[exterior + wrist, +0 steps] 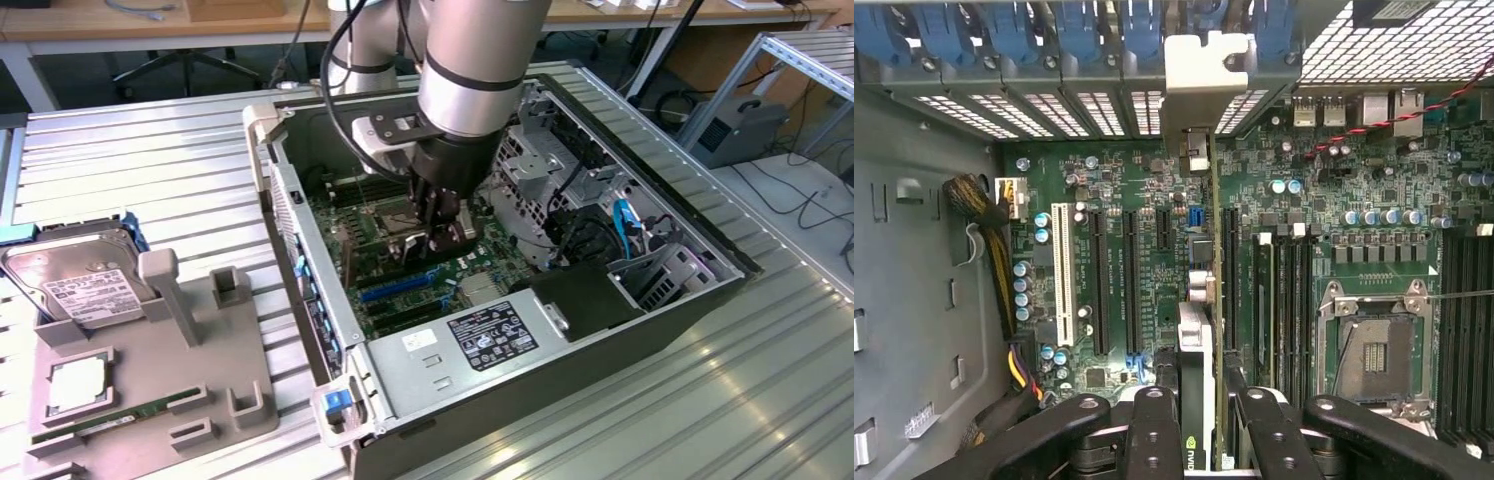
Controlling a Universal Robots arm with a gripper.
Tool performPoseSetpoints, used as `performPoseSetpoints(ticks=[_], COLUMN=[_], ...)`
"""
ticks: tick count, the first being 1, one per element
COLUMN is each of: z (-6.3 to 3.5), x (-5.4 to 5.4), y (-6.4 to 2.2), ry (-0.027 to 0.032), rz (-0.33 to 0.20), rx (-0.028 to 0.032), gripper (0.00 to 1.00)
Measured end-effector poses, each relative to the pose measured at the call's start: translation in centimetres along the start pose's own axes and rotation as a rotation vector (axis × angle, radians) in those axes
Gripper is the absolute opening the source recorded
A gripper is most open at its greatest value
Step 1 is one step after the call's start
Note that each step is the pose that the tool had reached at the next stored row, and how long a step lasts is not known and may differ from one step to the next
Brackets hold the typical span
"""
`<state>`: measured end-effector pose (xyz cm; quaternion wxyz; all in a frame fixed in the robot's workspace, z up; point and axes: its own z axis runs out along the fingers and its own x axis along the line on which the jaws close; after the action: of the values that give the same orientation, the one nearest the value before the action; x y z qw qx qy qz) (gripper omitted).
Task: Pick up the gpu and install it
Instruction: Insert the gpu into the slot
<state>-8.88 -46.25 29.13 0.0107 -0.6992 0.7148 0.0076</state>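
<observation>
Thin flat black gpu card [1195,345] with silver metal end bracket [1204,70] hanging edge-on inside open black computer case [667,320], just above green motherboard [1374,200], beside long black expansion slots [1229,270]; seated or not, cannot tell. Black two-finger gripper [1204,415] partly closed, pinching card's upper edge on both faces. Judging card light, stiff, fragile: gripping bare edge, avoiding connector. Wrist view showing bracket nearing rear blue-clipped openings. Exterior view showing boxy silver hard drive [80,285] sitting in grey holder [200,380] on ribbed metal table [134,150].
</observation>
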Motion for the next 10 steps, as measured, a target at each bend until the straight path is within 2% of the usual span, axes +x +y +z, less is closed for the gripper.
performPoseSetpoints(ticks=[6, 10], z=[1.12, 1.23], x=[0.0, 0.0], y=[0.46, 0.51], ry=[-0.0001, 0.0001], rz=[0.000, 0.000], rx=[0.0023, 0.0024], gripper=[0.27, 0.27])
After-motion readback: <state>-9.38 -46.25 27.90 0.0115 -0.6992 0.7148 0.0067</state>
